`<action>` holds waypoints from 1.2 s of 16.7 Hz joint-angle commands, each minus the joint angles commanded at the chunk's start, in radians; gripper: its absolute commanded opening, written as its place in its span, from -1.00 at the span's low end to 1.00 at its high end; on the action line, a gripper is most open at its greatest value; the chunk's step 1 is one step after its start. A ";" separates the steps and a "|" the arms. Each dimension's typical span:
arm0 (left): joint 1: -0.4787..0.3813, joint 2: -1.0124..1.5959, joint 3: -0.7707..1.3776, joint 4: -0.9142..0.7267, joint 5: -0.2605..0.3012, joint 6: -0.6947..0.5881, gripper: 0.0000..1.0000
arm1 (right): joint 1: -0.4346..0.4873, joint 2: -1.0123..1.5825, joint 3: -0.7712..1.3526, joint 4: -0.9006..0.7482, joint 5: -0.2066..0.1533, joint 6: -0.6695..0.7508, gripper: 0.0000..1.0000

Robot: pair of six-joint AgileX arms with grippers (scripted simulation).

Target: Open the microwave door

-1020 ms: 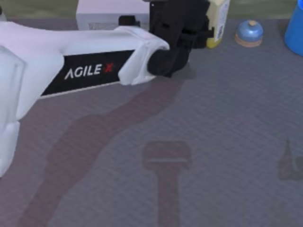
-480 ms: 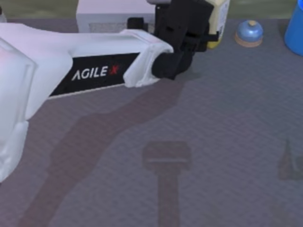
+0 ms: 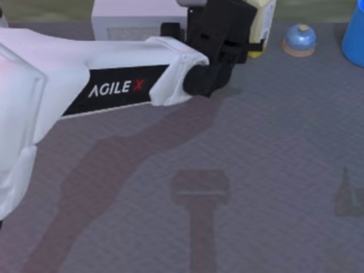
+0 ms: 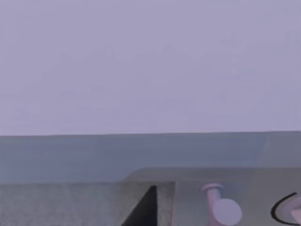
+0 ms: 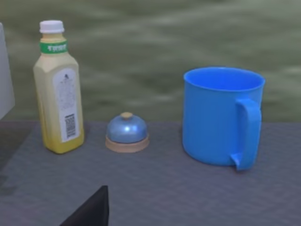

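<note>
A grey desk [image 3: 256,170] is carrying the microwave [image 3: 133,17] at its far edge, beside a yellow bottle [image 3: 263,23]. The left gripper [image 3: 219,31] is hovering right against the microwave's right end, its 2 jaws hidden, so I cannot tell their state.

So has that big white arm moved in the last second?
Yes. The left arm has slid toward the top view's right, along the microwave, closing on the yellow bottle.
</note>
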 joint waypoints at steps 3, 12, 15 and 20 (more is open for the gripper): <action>0.000 0.000 0.000 0.000 0.000 0.000 -1.00 | 0.000 0.000 0.000 0.000 0.000 0.000 1.00; -0.062 -0.031 -0.040 -0.004 0.000 -0.001 -1.00 | 0.000 0.000 0.000 0.000 0.000 0.000 1.00; -0.057 -0.005 0.020 -0.070 0.017 -0.017 -1.00 | 0.000 0.000 0.000 0.000 0.000 0.000 1.00; -0.034 0.086 0.256 -0.381 0.089 -0.087 -1.00 | 0.000 0.000 0.000 0.000 0.000 0.000 1.00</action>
